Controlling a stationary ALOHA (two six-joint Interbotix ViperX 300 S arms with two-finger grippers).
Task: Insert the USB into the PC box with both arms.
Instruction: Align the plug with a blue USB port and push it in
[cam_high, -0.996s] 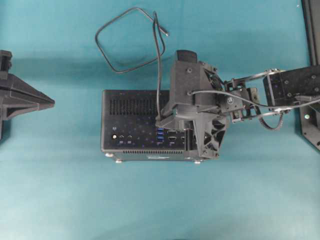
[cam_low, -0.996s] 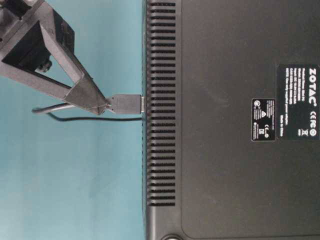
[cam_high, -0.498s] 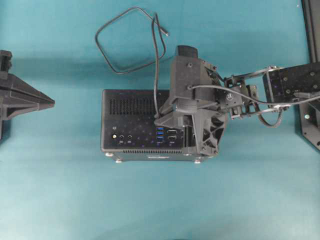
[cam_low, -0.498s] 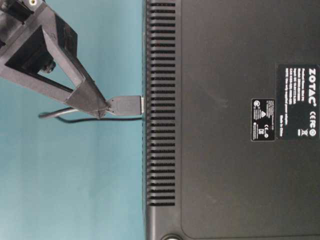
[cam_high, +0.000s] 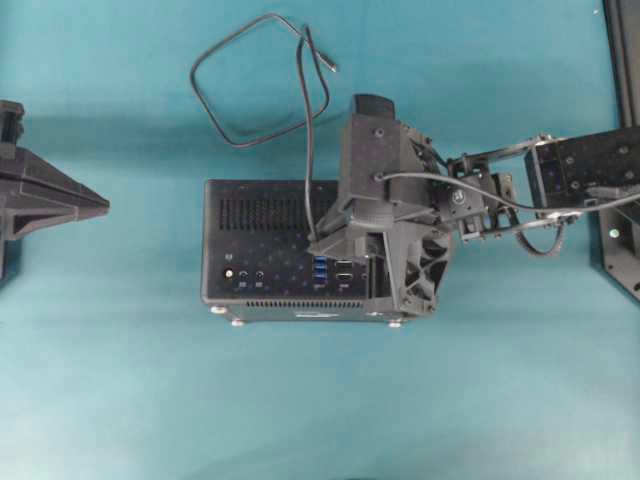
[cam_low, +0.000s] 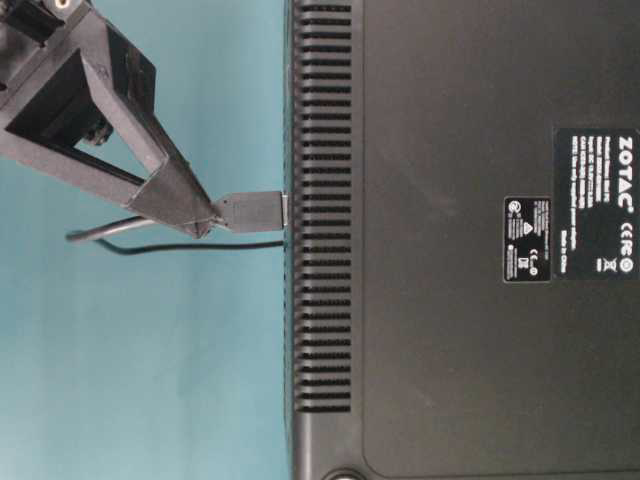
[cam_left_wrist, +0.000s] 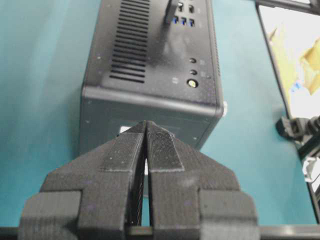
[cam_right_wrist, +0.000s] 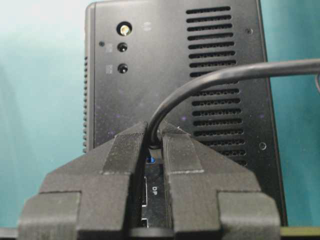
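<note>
The PC box (cam_high: 260, 230) lies on the teal table with its port panel facing up. My right gripper (cam_high: 316, 243) hovers over the blue ports (cam_high: 320, 268), shut on the USB plug (cam_low: 250, 210). At table level the plug's metal tip meets the box's panel face (cam_low: 300, 210); how deep it sits I cannot tell. In the right wrist view the cable (cam_right_wrist: 210, 80) curves out from between the fingers (cam_right_wrist: 127, 150). The cable's loop (cam_high: 215, 115) lies behind the box. My left gripper (cam_high: 100, 207) rests at the table's left, shut and empty, pointing at the box's end (cam_left_wrist: 150, 107).
The cable's free end (cam_high: 330, 65) lies on the table behind the box. The right arm's base and a dark frame (cam_high: 622, 250) stand at the right edge. In the left wrist view the table's edge rail (cam_left_wrist: 272, 50) runs at the right, beyond the box.
My right gripper has stayed in place with the plug. The cable over the box swung left. The plug stays at the panel. The left arm is still.
</note>
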